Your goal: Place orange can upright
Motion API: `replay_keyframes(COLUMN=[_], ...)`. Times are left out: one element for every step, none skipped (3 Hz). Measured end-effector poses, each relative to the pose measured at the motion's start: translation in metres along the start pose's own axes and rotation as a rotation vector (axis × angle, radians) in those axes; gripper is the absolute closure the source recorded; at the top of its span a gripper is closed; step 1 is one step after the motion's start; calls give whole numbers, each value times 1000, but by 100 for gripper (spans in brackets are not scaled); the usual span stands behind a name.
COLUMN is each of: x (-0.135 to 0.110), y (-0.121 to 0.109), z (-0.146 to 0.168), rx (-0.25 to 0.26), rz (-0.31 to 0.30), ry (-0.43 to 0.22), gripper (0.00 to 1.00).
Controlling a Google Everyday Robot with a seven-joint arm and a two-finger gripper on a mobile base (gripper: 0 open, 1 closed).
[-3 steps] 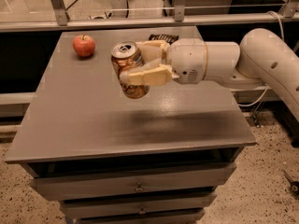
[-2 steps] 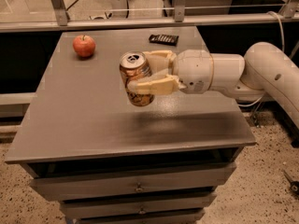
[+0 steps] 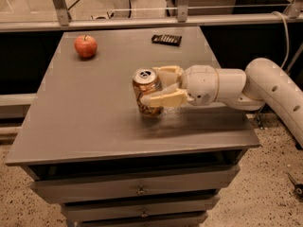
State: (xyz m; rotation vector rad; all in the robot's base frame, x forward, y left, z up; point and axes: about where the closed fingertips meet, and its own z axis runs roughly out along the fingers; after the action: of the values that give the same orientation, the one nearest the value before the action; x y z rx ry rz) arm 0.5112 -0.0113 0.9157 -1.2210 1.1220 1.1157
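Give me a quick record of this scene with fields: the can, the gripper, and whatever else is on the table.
orange can: upright, pull-tab top up, right of the table's centre; base at or just above the tabletop, cannot tell which
gripper: reaches in from the right, fingers opening around the can's two sides
table: grey, with drawers below
apple: red, far left, apart from the can
dark flat object: near the far edge

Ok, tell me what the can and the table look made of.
Can: thin metal, likely aluminium; shiny silver top, glossy printed label. Table: grey matte surface, painted metal or laminate, unclear. Gripper, opening around the can right of mid-table: cream plastic, seemingly.
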Motion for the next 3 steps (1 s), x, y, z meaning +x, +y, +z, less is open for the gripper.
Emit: replay_keyframes(x=[14,21,24], y=[-5,-6,-5], z=[-10,-19,-30], rx=[-17,-28,-33], rz=[14,30,44], ry=[3,12,34], gripper=[62,39,16])
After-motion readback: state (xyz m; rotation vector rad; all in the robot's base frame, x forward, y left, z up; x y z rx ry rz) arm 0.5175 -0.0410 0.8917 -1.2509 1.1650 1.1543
